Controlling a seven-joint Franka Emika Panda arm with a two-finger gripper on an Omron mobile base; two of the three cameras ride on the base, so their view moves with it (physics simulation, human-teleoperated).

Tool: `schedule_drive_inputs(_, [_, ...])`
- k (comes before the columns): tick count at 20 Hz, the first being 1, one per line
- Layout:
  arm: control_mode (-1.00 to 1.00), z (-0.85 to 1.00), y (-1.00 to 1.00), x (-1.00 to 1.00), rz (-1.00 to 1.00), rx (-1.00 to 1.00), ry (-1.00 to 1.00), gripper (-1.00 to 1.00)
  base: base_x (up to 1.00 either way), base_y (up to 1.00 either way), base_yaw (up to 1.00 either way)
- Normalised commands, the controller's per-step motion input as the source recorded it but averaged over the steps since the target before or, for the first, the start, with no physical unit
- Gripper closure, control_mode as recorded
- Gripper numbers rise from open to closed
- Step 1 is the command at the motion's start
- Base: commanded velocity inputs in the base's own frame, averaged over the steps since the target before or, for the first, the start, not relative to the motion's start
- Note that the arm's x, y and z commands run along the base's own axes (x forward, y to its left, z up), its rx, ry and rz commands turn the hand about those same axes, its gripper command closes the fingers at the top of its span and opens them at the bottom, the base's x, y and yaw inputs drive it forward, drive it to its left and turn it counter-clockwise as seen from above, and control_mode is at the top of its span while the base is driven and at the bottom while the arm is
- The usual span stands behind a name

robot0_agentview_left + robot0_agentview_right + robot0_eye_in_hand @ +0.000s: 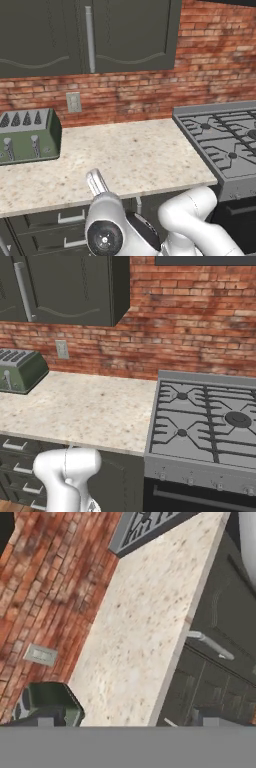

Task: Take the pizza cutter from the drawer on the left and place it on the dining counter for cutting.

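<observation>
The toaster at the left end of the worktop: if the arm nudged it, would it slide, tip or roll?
The toaster would probably slide rather than roll: it is boxy and sits flat on the worktop. Tipping seems unlikely, since it looks wider than tall. The smooth stone top suggests little grip, though its weight cannot be judged here.

The toaster (pixel 27 136) is cut off by the left edge of the left base view. The stove (pixel 205 421) runs off the right edge, and the arm hides part of the drawer (pixel 70 217) fronts below the surface (pixel 125 160). Whether the end effector's fingers are apart or together cannot be told.
</observation>
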Motion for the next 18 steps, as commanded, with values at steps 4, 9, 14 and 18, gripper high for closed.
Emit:
schedule_drive_inputs(4, [-1.0,-0.86,0.17,0.0,0.0,0.22,-0.29,-1.0,0.0,0.0,0.0])
schedule_drive_inputs(9, [-1.0,-0.82,0.16,0.0,0.0,0.16,-0.31,-1.0,0.0,0.0,0.0])
schedule_drive_inputs(14, [-1.0,-0.64,0.16,0.0,0.0,0.17,-0.26,-1.0,0.0,0.0,0.0])
schedule_drive_inputs(18, [-1.0,-0.56,0.11,0.04,0.0,0.2,-0.22,-1.0,0.0,0.0,0.0])
